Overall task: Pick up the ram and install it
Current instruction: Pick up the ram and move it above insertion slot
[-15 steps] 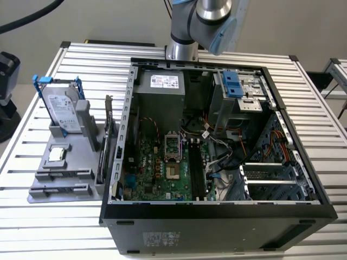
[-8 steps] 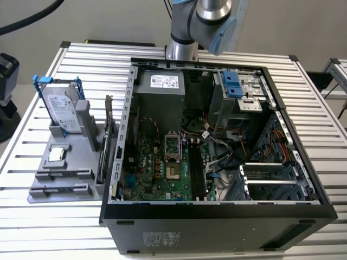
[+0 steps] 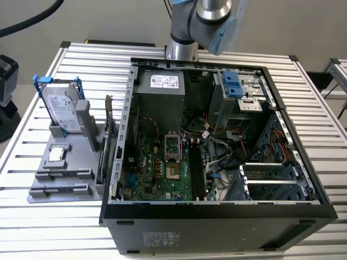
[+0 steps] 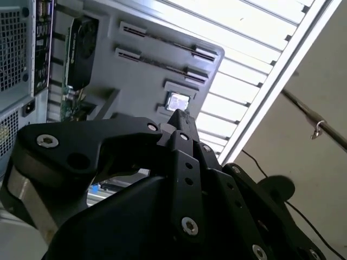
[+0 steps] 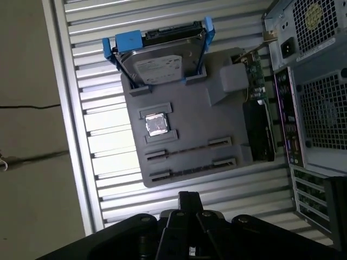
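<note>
My claw [image 5: 190,196] looks closed. In both wrist views the black fingertips [image 4: 181,116] come together into one narrow tip, and I see nothing held between them. It hangs in the air above the grey holder [image 5: 217,122], touching nothing.

The ram [image 5: 190,149] sits in that holder. It stands edge-on as a thin dark strip in a long slot, well apart from the claw. A second strip [image 5: 192,169] lies in the next slot, parallel to it and just beside it. In the second wrist view the ram [image 4: 162,40] shows the same way, on the far side of the holder from the tip.

A square chip [image 5: 157,124] lies flat in its pocket, between the slots and the drive. The drive [image 5: 157,59], silver in a blue frame, stands tilted at the holder's other end. A card [image 5: 259,130] with a metal bracket stands on edge along the side of the holder that faces the case [image 5: 320,108].

In the exterior view the holder [image 3: 76,162] rests on the slatted table [image 3: 43,227] at the exterior view's left of the case. The case lies open with its board [image 3: 157,168] exposed. The arm [image 3: 209,21] rises behind the case.
</note>
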### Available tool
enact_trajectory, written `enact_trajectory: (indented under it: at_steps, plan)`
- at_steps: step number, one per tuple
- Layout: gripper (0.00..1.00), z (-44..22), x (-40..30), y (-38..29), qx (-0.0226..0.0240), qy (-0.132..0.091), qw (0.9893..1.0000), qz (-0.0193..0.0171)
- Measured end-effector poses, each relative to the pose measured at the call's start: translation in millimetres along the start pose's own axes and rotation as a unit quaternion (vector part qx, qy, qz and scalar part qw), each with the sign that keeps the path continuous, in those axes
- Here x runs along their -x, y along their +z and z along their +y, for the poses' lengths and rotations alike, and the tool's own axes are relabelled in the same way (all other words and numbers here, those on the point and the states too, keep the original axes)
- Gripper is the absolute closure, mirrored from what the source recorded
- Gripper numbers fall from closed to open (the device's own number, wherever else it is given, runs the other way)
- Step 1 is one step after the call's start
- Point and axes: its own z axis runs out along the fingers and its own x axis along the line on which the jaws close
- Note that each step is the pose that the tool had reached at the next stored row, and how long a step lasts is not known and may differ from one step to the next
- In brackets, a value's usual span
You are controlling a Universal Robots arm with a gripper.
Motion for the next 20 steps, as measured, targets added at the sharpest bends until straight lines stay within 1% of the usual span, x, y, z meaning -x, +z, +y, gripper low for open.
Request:
enact_trajectory:
  at_steps: [5, 11, 16, 20]
  plan:
    - [1.0, 0.0, 0.0, 0.4, -0.0001, 0.016, 0.9999, -0.0009]
    - [1.0, 0.0, 0.0, 0.9, -0.0004, 0.035, 0.9994, -0.0019]
    - [1.0, -0.1, 0.0, 1.3, -0.0006, 0.051, 0.9987, -0.0027]
    - [1.0, -0.1, 0.0, 1.7, -0.0007, 0.065, 0.9979, -0.0035]
